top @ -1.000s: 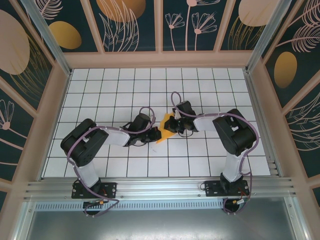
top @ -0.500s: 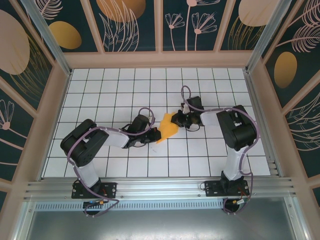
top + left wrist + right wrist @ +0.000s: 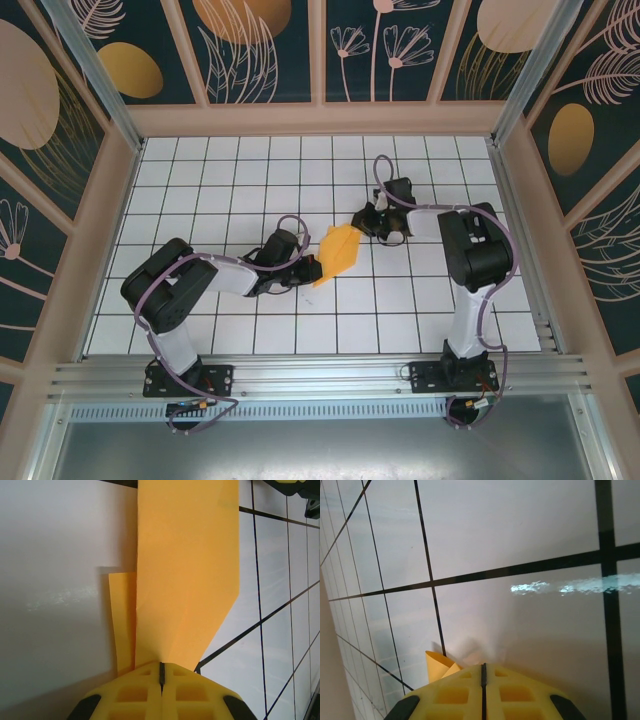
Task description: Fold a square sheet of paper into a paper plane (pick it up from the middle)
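Nearest to us, our left gripper [image 3: 161, 666] is pressed together, pinching the near left end of the half-made paper plane [image 3: 340, 250]. The paper's long side runs from there toward the far right, low over the middle of the table [image 3: 200, 170]. At its far tip sits our right gripper [image 3: 483, 666], fingers slightly open. A paper corner pokes out just beside them, but we cannot tell if it is pinched. White tiles lie open all around, with the walls [image 3: 260, 50] well apart.
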### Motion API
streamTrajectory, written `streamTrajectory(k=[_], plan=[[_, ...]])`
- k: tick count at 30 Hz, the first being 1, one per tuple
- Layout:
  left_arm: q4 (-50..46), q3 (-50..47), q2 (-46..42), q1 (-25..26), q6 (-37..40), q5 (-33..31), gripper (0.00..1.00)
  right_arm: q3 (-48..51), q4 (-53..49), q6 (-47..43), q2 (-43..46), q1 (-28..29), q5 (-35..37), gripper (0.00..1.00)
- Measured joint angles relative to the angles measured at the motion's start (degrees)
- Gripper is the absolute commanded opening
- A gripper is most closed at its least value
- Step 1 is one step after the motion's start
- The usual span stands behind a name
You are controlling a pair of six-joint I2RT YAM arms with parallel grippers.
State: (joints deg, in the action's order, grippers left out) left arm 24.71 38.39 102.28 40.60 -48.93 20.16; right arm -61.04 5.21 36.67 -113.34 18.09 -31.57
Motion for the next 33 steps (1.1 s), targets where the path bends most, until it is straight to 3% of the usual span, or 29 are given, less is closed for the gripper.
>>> streamTrajectory(k=[7,16,21,33], plan=[[0.02,0.02,-0.02,0.0,0.0,0.09,0.07,-0.35,-2.67,-1.77,0.33,-0.33,0.74,0.15],[-6.12,1.64,-2.08,0.0,0.2,0.2,0.2,5.49,-4.59,-5.2,13.57,-0.55,2.75,0.45],[-11.26,5.27,-4.48,0.0,1.07,-1.49,0.29,10.88,-3.96,-4.83,15.1,-0.52,2.78,0.5],[-17.27,13.29,0.28,-0.96,4.42,-7.17,0.29,14.32,-0.24,-3.52,14.93,-0.35,-0.09,0.54]])
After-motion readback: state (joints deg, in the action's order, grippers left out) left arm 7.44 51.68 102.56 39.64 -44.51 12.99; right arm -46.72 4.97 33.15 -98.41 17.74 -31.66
